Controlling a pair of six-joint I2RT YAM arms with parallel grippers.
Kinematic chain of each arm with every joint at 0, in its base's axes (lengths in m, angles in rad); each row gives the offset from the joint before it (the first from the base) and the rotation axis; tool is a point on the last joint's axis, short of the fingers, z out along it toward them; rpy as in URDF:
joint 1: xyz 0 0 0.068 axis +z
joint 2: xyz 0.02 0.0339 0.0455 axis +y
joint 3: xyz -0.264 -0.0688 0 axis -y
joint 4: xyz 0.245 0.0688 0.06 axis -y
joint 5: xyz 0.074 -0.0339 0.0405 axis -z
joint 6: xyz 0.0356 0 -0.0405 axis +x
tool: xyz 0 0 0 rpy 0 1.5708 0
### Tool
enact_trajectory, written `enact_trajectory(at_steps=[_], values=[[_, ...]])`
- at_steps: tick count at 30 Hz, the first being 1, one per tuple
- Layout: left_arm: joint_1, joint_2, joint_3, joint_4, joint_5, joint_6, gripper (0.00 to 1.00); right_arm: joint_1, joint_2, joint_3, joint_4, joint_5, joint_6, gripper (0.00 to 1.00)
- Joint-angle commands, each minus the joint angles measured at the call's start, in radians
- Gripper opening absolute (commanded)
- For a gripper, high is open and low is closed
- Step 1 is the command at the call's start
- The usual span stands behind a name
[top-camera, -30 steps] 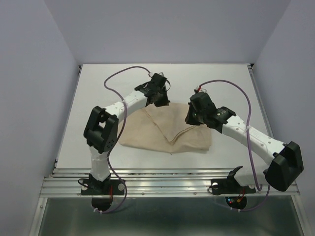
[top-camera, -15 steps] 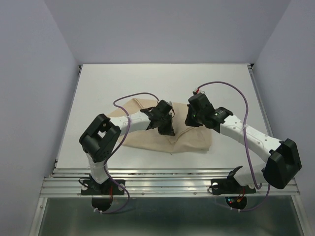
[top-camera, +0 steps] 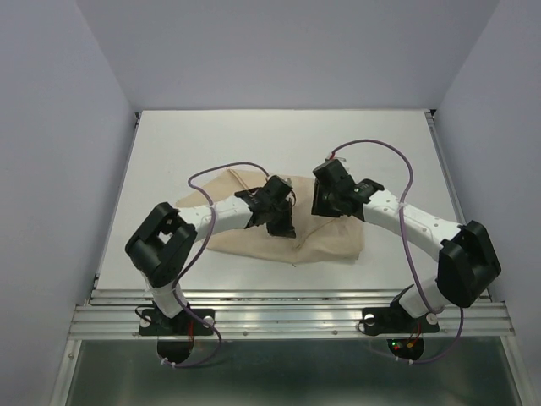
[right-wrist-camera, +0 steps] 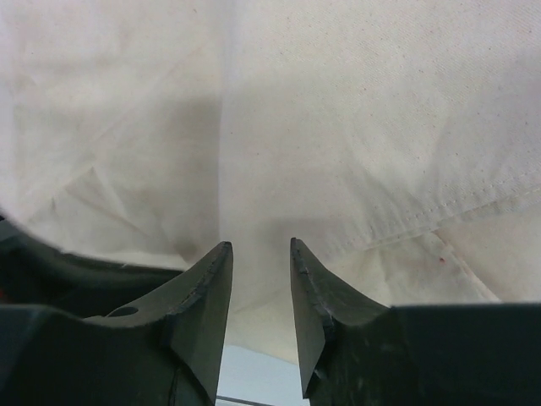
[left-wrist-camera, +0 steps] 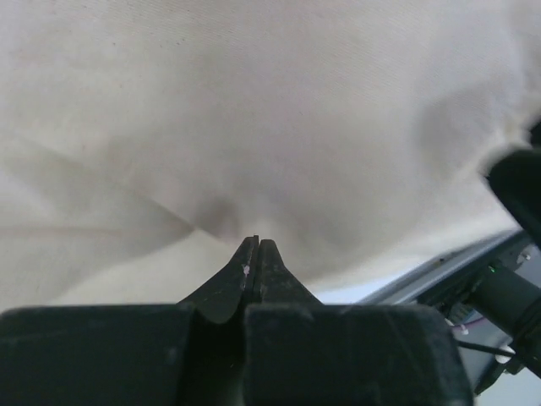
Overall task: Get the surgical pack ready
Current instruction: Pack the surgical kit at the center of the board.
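On the table [top-camera: 169, 152], front-centre, the beige cloth sheet [top-camera: 330, 241] lies folded over in a rumpled bundle. Tray, scissors and gauze are not visible. Left jaws closed, tips at the cloth, nothing seen pinched. Right jaws apart, empty, just over the cloth near a stitched hem [right-wrist-camera: 456, 205]. Cloth looks light and limp and likely slides, so best pinched at a hem or corner, not mid-panel.

Folded beige cloth [top-camera: 331, 242] lies on table [top-camera: 211, 144]

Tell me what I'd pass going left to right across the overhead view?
Left arm's black elbow → left tool → right tool → right arm's black elbow. The beige cloth underlies both tools, so it's unplaced.
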Motion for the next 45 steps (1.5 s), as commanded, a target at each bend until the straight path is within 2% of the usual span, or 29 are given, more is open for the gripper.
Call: enact_trajectory(at_steps=[1,4,8,15,24,28,32,36,41,43,45], values=[[0.041,-0.179,-0.006,-0.103,-0.043,0.049,0.0,0.006,0.019,0.047,0.038,0.021,0.021,0.39],[0.102,-0.258,-0.026,-0.148,-0.05,0.082,0.0,0.016,0.039,0.051,0.044,0.027,0.026,0.4],[0.255,-0.36,-0.081,-0.191,-0.067,0.127,0.0,0.036,0.083,0.057,0.064,0.03,0.038,0.45],[0.457,-0.448,-0.164,-0.229,-0.066,0.211,0.0,0.056,0.169,0.085,0.075,0.062,0.047,0.47],[0.566,-0.48,-0.233,-0.228,-0.066,0.23,0.0,0.075,0.256,0.062,0.062,0.108,0.072,0.46],[0.63,-0.485,-0.255,-0.245,-0.101,0.228,0.0,0.075,0.272,0.053,0.067,0.108,0.07,0.39],[0.698,-0.511,-0.258,-0.258,-0.11,0.23,0.0,0.075,0.278,0.044,0.081,0.099,0.064,0.17],[0.76,-0.517,-0.249,-0.271,-0.139,0.219,0.0,0.075,0.272,0.037,0.095,0.09,0.056,0.01],[0.845,-0.488,-0.25,-0.28,-0.164,0.213,0.0,0.075,0.255,0.022,0.116,0.077,0.047,0.01],[0.859,-0.486,-0.249,-0.275,-0.17,0.213,0.06,0.075,0.247,0.014,0.127,0.07,0.042,0.01],[0.877,-0.479,-0.246,-0.274,-0.201,0.205,0.32,0.075,0.237,0.008,0.136,0.061,0.039,0.01]])
